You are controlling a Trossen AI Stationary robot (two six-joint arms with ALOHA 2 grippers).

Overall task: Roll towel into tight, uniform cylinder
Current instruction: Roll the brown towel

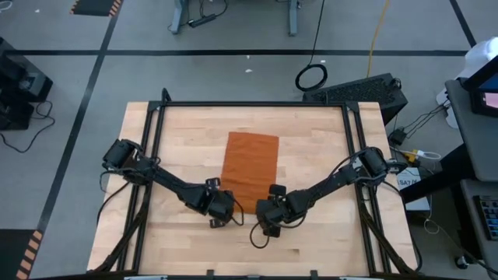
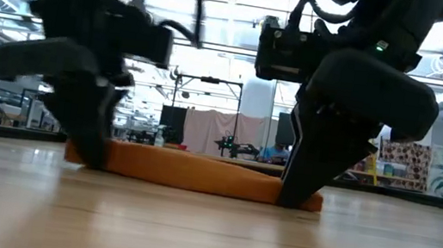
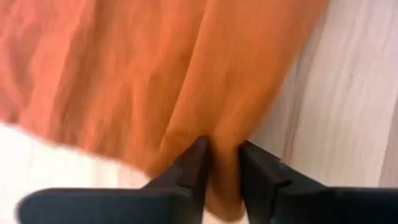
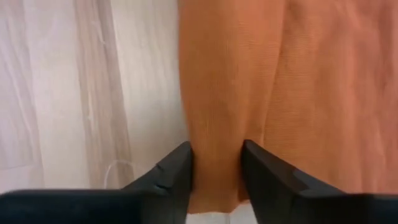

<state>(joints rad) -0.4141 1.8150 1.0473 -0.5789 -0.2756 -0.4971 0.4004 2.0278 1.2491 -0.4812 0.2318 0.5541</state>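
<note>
We see the towel (image 1: 250, 169) flat at bench (image 1: 327, 241) centre, its six o'clock edge pinched at both corners by the left jaws (image 3: 222, 163) and right jaws (image 4: 216, 167). Uneven pulls could, we judge, skew the first fold and yield a tapered, loose roll.

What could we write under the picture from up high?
Both grippers, left gripper and right gripper, pinch the near edge of the orange towel lying flat on the wooden table.
</note>
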